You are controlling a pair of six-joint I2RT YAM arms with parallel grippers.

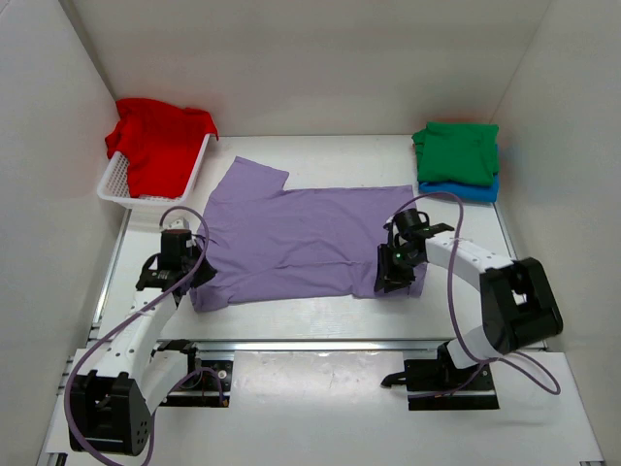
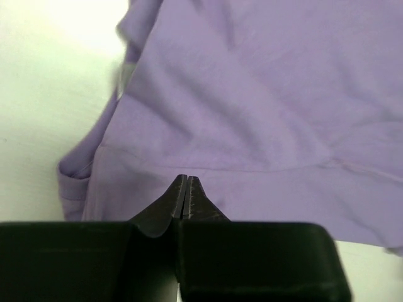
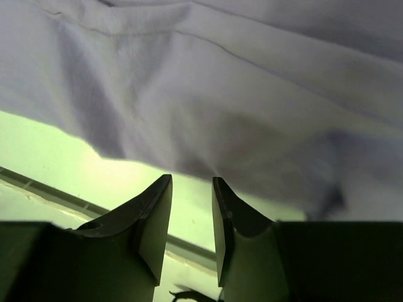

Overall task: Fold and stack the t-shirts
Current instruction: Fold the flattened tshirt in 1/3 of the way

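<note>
The lavender t-shirt (image 1: 301, 243) lies spread flat across the middle of the table. My left gripper (image 1: 186, 275) is at its near left corner. In the left wrist view the gripper (image 2: 187, 178) is shut, with its tips over the lavender cloth (image 2: 264, 94) and nothing seen between them. My right gripper (image 1: 392, 280) is at the shirt's near right corner. In the right wrist view it (image 3: 192, 182) is open and empty, just short of the shirt's hem (image 3: 239, 82). The red t-shirt (image 1: 160, 146) lies in the basket. The green t-shirt (image 1: 456, 150) lies folded on the blue one (image 1: 471, 190).
The white slotted basket (image 1: 121, 189) stands at the far left against the left wall. The green and blue stack is at the far right corner. White walls close in the table on three sides. A metal rail (image 1: 320, 345) runs along the near edge.
</note>
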